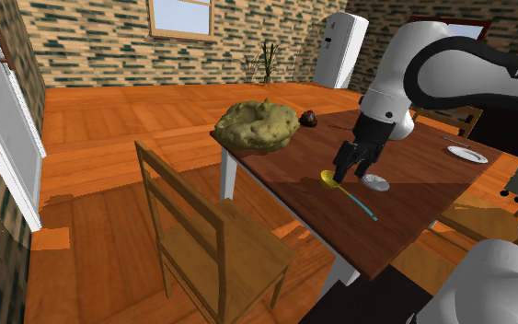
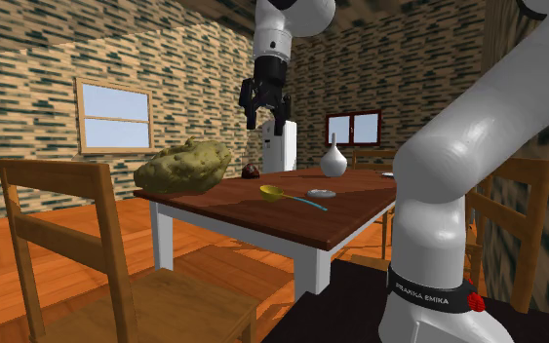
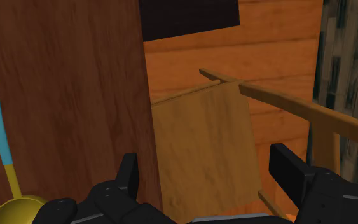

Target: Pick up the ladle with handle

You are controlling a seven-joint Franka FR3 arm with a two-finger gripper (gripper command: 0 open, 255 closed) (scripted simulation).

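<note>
The ladle (image 1: 332, 181) lies flat on the dark wooden table (image 1: 284, 161), near the edge that faces the chair (image 1: 201, 241); its yellow bowl points toward the big yellow-green lump (image 1: 259, 124), and its teal handle runs the other way along the table, toward the stand. The gripper (image 2: 267, 117) hangs well above the tabletop with its 2 fingers (image 3: 130, 177) spread wide and nothing between them. In the wrist view the gap between the fingers looks down on the table's edge and the chair seat below it — not on the ladle; the bowl sits outside 1 finger, on the table side, with the handle stretching off ahead of it. The handle's long axis lies roughly across the line on which the fingers close, so little turning seems needed; the move likely calls for a sideways shift over the table until the handle lies between the fingers, then a straight descent.
</note>
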